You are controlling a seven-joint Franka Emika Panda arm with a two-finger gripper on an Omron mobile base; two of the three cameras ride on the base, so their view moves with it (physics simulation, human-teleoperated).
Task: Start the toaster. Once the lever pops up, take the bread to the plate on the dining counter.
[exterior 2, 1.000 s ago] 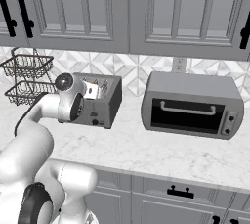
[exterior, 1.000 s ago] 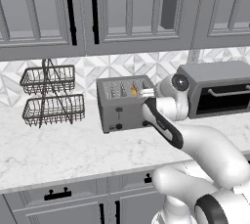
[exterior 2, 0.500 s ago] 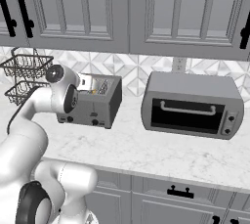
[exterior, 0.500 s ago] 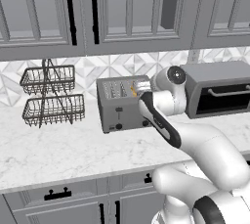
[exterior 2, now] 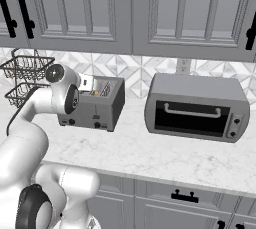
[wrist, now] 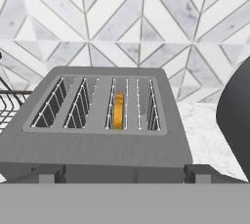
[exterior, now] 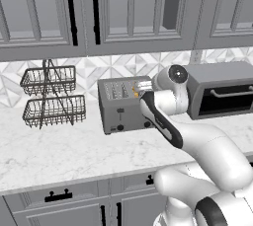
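- Against the tiled back wall of the marble counter (exterior: 59,151) stands the toaster (exterior: 121,106), between a two-tier wire basket rack (exterior: 49,96) near the left end and a toaster oven (exterior 2: 197,108) to the right.
- Bread (wrist: 118,111) sits upright in the third slot from the left, seen from the hand, its golden top edge just showing.
- White arm reaches over the toaster's right end; the gripper (wrist: 122,171) hangs just above the near edge of the toaster top, fingers spread wide with nothing between them.
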